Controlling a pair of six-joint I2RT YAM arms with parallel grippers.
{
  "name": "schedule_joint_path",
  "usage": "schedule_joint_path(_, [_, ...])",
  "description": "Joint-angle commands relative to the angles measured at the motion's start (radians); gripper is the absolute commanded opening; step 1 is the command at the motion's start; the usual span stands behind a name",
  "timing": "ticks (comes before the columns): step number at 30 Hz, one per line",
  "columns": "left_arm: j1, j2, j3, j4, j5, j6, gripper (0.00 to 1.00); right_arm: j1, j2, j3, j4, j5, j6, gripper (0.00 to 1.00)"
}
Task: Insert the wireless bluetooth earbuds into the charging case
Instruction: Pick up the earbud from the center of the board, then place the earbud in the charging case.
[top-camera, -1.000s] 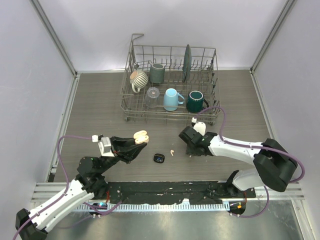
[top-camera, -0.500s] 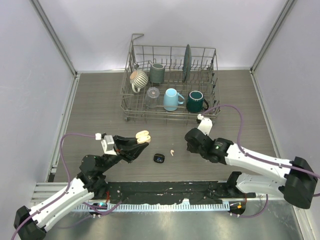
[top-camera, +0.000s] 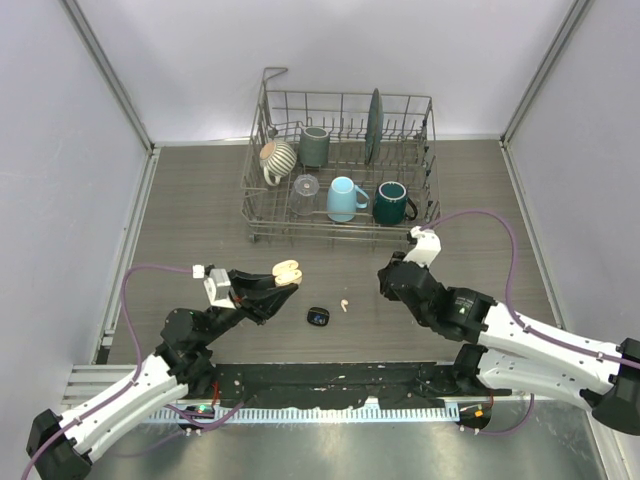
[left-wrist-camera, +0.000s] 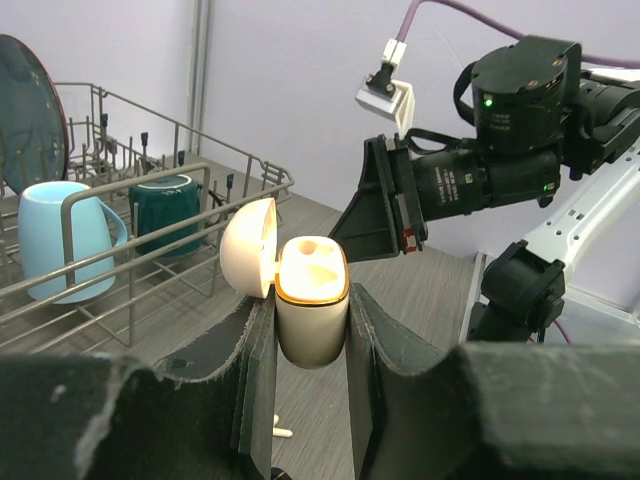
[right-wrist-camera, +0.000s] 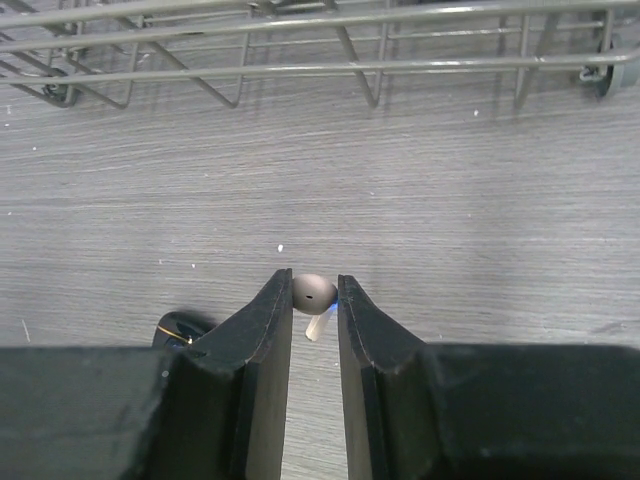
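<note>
My left gripper (left-wrist-camera: 310, 335) is shut on the cream charging case (left-wrist-camera: 311, 312), held upright with its lid swung open to the left; from above the charging case (top-camera: 287, 270) hangs over the table left of centre. My right gripper (right-wrist-camera: 313, 293) is shut on a pale cream earbud (right-wrist-camera: 313, 290), pinched by its head with the stem hanging down. In the top view the right gripper (top-camera: 388, 281) is above the table to the right of the case. Another cream earbud (top-camera: 344, 303) lies on the table between the arms. A small black case (top-camera: 318, 317) sits beside it.
A wire dish rack (top-camera: 341, 235) stands at the back with a striped mug (top-camera: 277, 157), a grey cup (top-camera: 314, 146), a light blue mug (top-camera: 343, 198), a dark green mug (top-camera: 392, 203) and a dark plate (top-camera: 373, 125). Walls close in both sides.
My right arm has risen from the table, carrying the earbud. The left gripper with the open case has barely shifted. The loose earbud and black case stayed put.
</note>
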Motion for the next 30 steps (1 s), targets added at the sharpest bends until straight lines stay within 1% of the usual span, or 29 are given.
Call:
schedule_joint_path(1, [-0.002, 0.011, 0.021, 0.065, -0.015, -0.002, 0.00, 0.035, -0.014, 0.079, 0.090, 0.085, -0.072, 0.01])
schedule_joint_path(8, [-0.002, 0.019, 0.023, 0.068, -0.014, -0.001, 0.00, 0.132, -0.001, 0.169, 0.135, 0.172, -0.138, 0.01])
schedule_joint_path(11, [-0.002, 0.018, 0.021, 0.068, -0.009, 0.001, 0.00, 0.175, 0.009, 0.191, 0.179, 0.201, -0.173, 0.01])
schedule_joint_path(15, [-0.002, 0.008, 0.017, 0.063, -0.014, 0.001, 0.00, 0.255, 0.031, 0.211, 0.248, 0.261, -0.247, 0.01])
schedule_joint_path(16, [-0.002, 0.007, 0.017, 0.062, -0.014, 0.001, 0.00, 0.294, 0.038, 0.215, 0.263, 0.292, -0.285, 0.01])
schedule_joint_path(22, [-0.002, 0.007, 0.015, 0.057, -0.007, -0.002, 0.00, 0.430, 0.091, 0.226, 0.432, 0.399, -0.431, 0.01])
schedule_joint_path(23, [-0.002, 0.008, 0.015, 0.057, -0.006, -0.002, 0.00, 0.462, 0.096, 0.224, 0.499, 0.416, -0.475, 0.01])
schedule_joint_path(30, [-0.002, 0.010, 0.015, 0.057, 0.003, -0.004, 0.00, 0.549, 0.145, 0.214, 0.714, 0.429, -0.644, 0.01])
